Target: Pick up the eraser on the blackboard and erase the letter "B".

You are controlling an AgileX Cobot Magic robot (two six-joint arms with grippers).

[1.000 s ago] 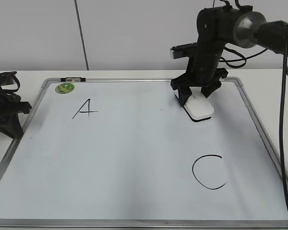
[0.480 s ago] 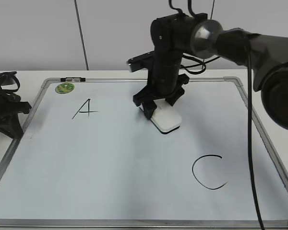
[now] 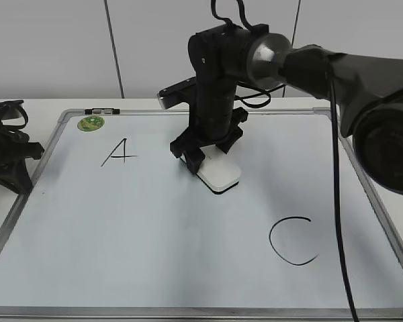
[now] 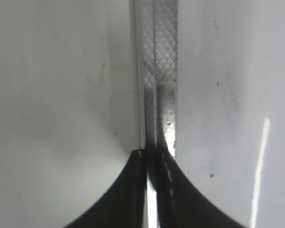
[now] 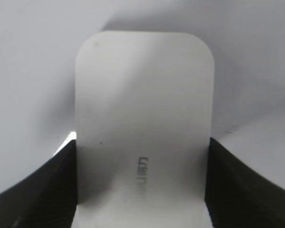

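The white eraser (image 3: pixel 218 173) lies flat on the blackboard (image 3: pixel 154 235), a white board with a silver frame, near its upper middle. My right gripper (image 3: pixel 205 157) is shut on the eraser's far end and presses it on the board. In the right wrist view the eraser (image 5: pixel 142 109) fills the gap between the two dark fingers (image 5: pixel 142 156), with grey lettering on top. No letter "B" shows in any view; the board under the eraser and arm is hidden. My left gripper (image 3: pixel 13 161) rests at the board's left edge, shut and empty (image 4: pixel 154 154).
A black "A" (image 3: pixel 119 153) is at the upper left and a larger "C" (image 3: pixel 292 241) at the lower right. A green sticker (image 3: pixel 91 123) sits in the top-left corner. The silver frame (image 4: pixel 160 71) runs under the left fingers. Right-arm cables (image 3: pixel 336 168) hang over the board's right side.
My right gripper has slid the eraser leftward across the board, from the upper right to the upper middle. The left arm has not moved.
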